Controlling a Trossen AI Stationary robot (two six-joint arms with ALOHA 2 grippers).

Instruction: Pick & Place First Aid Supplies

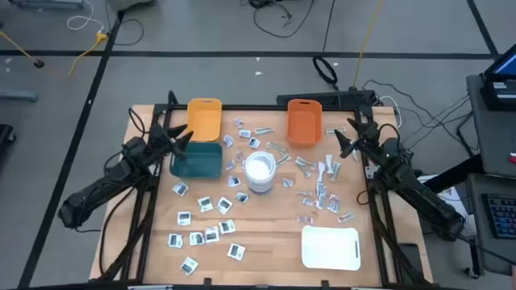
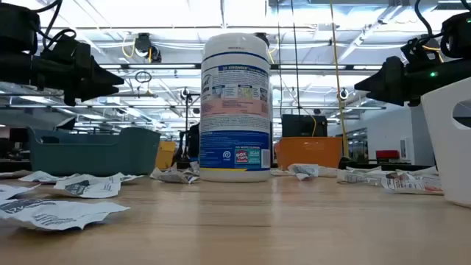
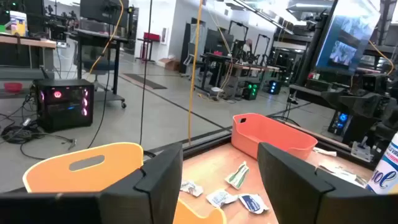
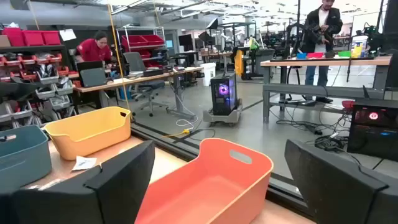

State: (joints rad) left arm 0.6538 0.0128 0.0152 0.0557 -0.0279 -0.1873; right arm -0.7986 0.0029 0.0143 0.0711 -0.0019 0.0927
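The first aid supplies lie loose on the wooden table. White squares with dark centres point(image 1: 205, 225) are near the left front. Silvery wrappers point(image 1: 278, 149) and pale-green strips point(image 1: 306, 165) sit around the middle, and white-and-red sachets point(image 1: 322, 197) lie to the right. My left gripper point(image 1: 184, 138) hovers open over the far left corner of the teal bin point(image 1: 196, 159). My right gripper point(image 1: 345, 137) hovers open just right of the orange bin point(image 1: 304, 121). Both are held well above the table and touch nothing. The left wrist view shows a few packets point(image 3: 239, 174) between the left gripper's point(image 3: 221, 186) fingers.
A white wipes canister point(image 1: 260, 171) stands upright mid-table, tall in the low view point(image 2: 235, 107). The yellow bin point(image 1: 204, 117) sits at the far edge, left of the orange bin. A white tray point(image 1: 330, 247) lies at the near right. People work at benches in the room beyond.
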